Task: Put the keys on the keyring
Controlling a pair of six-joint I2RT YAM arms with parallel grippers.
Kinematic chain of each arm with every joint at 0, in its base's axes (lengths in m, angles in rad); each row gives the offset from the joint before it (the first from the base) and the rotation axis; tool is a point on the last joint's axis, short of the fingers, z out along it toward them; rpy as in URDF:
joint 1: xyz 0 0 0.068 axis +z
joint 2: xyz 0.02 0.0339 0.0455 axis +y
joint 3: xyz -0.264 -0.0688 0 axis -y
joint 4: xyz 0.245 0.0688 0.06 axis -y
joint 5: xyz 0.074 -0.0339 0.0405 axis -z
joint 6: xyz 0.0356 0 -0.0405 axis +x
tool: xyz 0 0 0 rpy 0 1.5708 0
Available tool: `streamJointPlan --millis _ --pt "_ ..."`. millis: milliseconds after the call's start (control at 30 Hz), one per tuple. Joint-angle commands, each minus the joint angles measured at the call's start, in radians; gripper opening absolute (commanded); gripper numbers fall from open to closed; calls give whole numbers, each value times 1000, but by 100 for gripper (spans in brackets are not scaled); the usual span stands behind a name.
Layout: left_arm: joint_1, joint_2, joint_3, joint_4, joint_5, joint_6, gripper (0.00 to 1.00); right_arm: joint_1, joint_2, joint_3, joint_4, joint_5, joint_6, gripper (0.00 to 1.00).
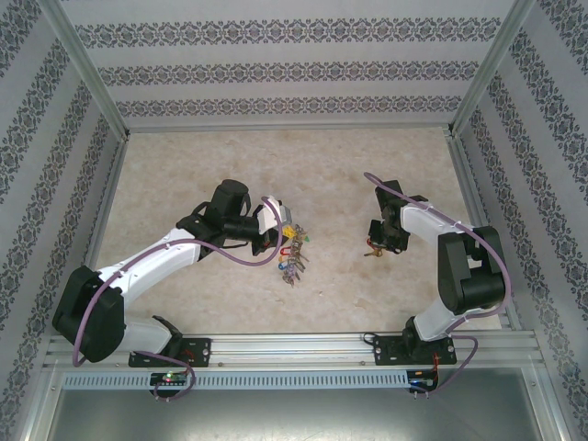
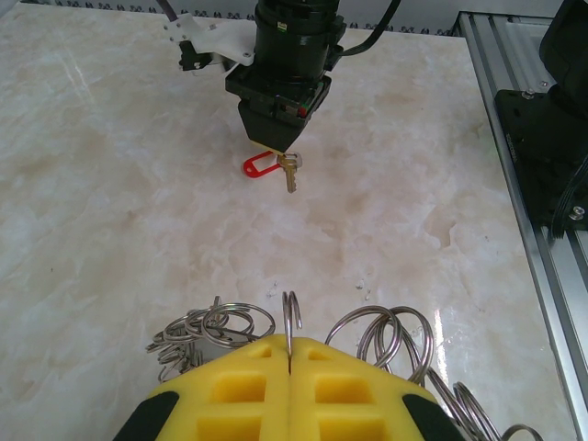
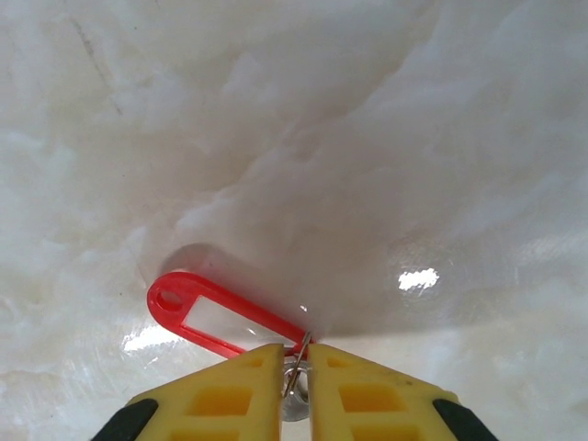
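The key [image 2: 290, 173] with the red tag [image 3: 216, 317] is small, light and hard. It will not bend or break, but the metal is smooth and thin, so I think it could slip or spin if I pinch it badly. The tag is plastic and flops about on a little wire loop [image 3: 301, 345]. My right gripper [image 3: 295, 349] is still partly open around that loop, right at the top of the key, with the tag lying flat on the table [image 1: 322, 165]. I think the top of the key is the best spot to hold, because the hole is there.

The key is on the right half of the table, about midway between the near and far edges.

The keyring [image 2: 292, 312] is heavier and jingly, with lots of small rings and keys hanging off it. It hangs in the air over the middle of the table. My left gripper [image 2: 289, 344] is closed on one thin ring of it, holding that ring up on its edge.

The table is pale and stone-like, very smooth and shiny, so things may slide on it. A metal rail [image 1: 303, 347] runs along the near edge. Patterned walls [image 1: 294, 69] stand around the other three sides.
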Motion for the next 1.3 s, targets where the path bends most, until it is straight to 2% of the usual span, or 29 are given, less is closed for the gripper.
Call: streamJointPlan --millis 0,367,1000,1267 --pt "-3 -35 35 7 13 18 0 9 14 27 -30 -7 11 11" --pt "-2 -35 38 3 13 19 0 9 8 31 -38 7 12 17" --pt "-2 -39 35 -2 11 21 0 10 26 35 -22 0 5 14" --pt "-2 -40 33 -2 11 20 0 10 10 36 -20 8 -2 17"
